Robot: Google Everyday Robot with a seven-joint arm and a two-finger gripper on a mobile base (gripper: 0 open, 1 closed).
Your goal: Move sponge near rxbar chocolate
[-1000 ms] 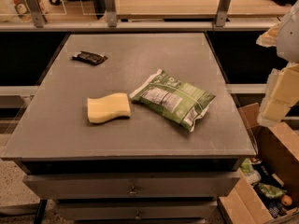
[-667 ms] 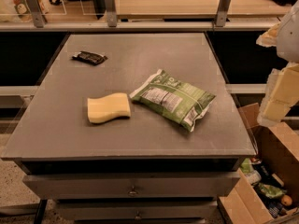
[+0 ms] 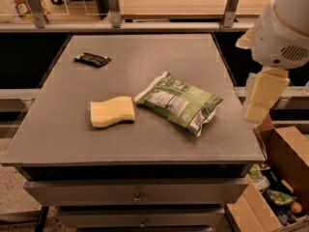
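The pale yellow sponge (image 3: 112,111) lies flat on the grey table (image 3: 67,144), left of centre toward the front. The rxbar chocolate (image 3: 92,59), a small dark wrapped bar, lies near the table's far left corner, well apart from the sponge. My arm's white housing (image 3: 282,28) is at the upper right. The pale gripper (image 3: 256,105) hangs below it, just off the table's right edge, far from the sponge. It holds nothing that I can see.
A green-and-white snack bag (image 3: 179,100) lies right of the sponge, almost touching it. An open cardboard box (image 3: 277,187) with several items stands on the floor at the lower right. A railing and counter (image 3: 169,25) run behind the table. Drawers sit under the tabletop.
My arm and gripper have shifted a little to the left, toward the table's right edge. The sponge, bar and bag have not moved.
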